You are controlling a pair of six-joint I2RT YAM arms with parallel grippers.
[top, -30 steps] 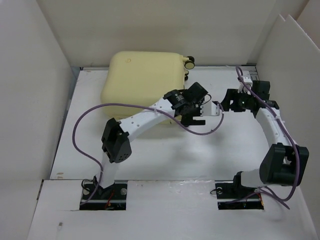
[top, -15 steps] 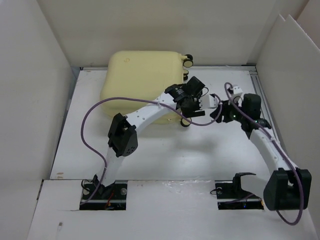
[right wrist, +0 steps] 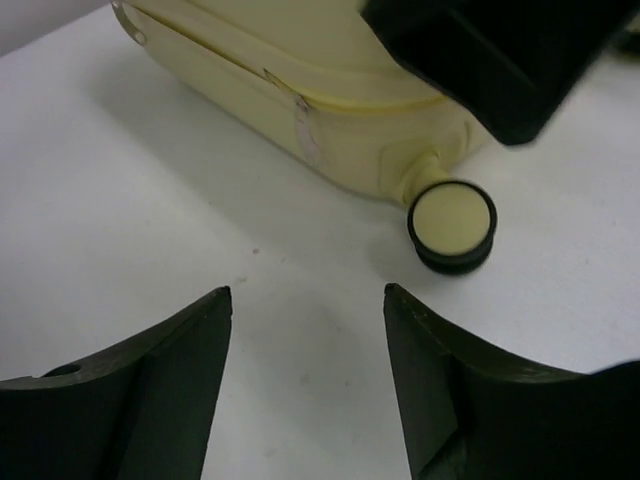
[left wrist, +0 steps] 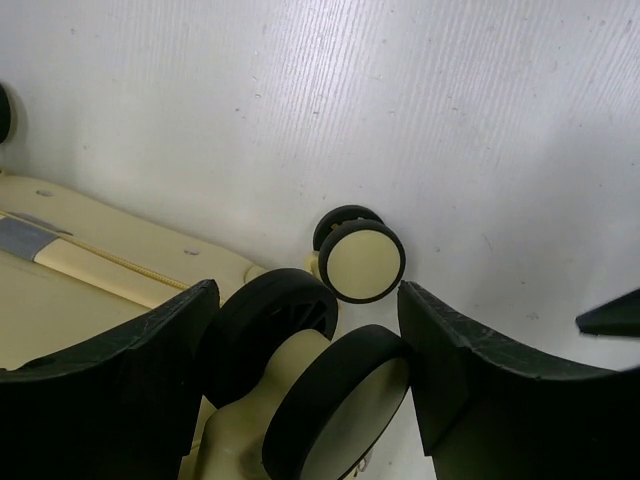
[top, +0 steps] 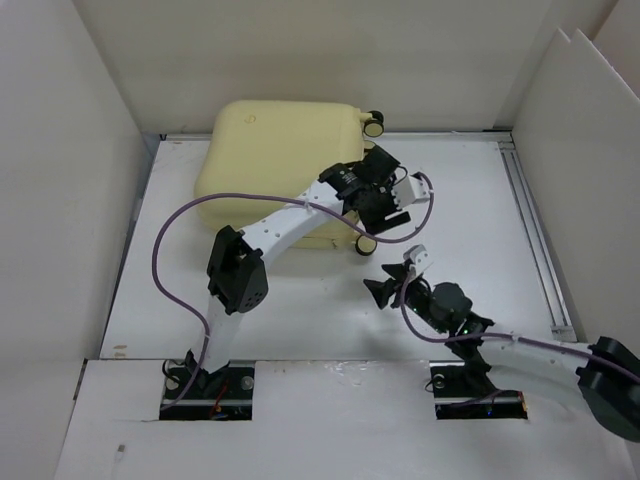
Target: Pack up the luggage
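White table (top: 470,200), pale yellow luggage (top: 270,150) flat at its far side

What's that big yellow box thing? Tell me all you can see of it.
It is a pale yellow suitcase, hard and plastic-looking, with rounded corners, closed, lying flat on the white table near the back wall. A seam runs round its side. Small black wheels with yellow hubs stick out to the right. The left pincer straddles one wheel pair.
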